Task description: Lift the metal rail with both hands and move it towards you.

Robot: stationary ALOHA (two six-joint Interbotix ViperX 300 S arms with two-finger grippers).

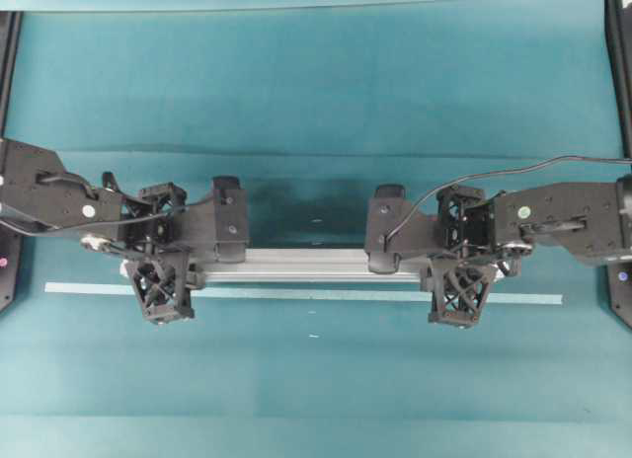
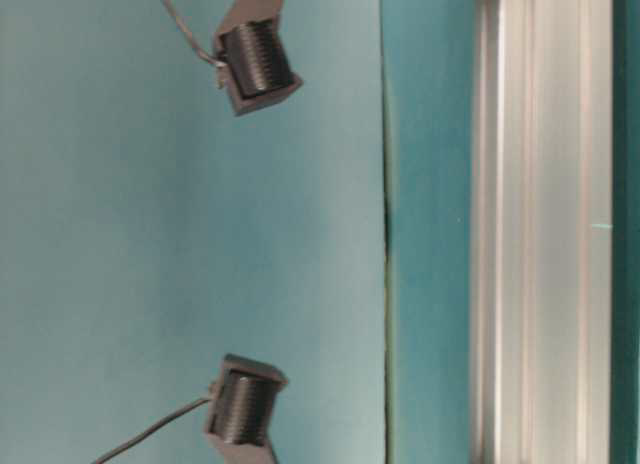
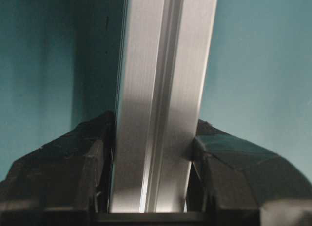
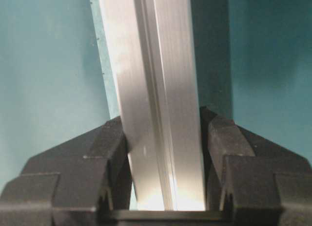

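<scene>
The metal rail (image 1: 306,265) lies left to right across the middle of the teal table, silver with lengthwise grooves. My left gripper (image 1: 163,263) is shut on its left end and my right gripper (image 1: 461,263) on its right end. In the left wrist view both black fingers (image 3: 92,153) press the sides of the rail (image 3: 161,89). The right wrist view shows the same grip, with the rail (image 4: 156,80) between the fingers (image 4: 222,138). A dark shadow lies beside the rail in both wrist views. The table-level view shows the rail (image 2: 540,234) close up.
A thin pale tape strip (image 1: 296,293) runs along the table just in front of the rail, longer than it at both ends. Black frame posts (image 1: 619,63) stand at the table's left and right edges. Two black ribbed cylinders (image 2: 255,59) with cables show in the table-level view.
</scene>
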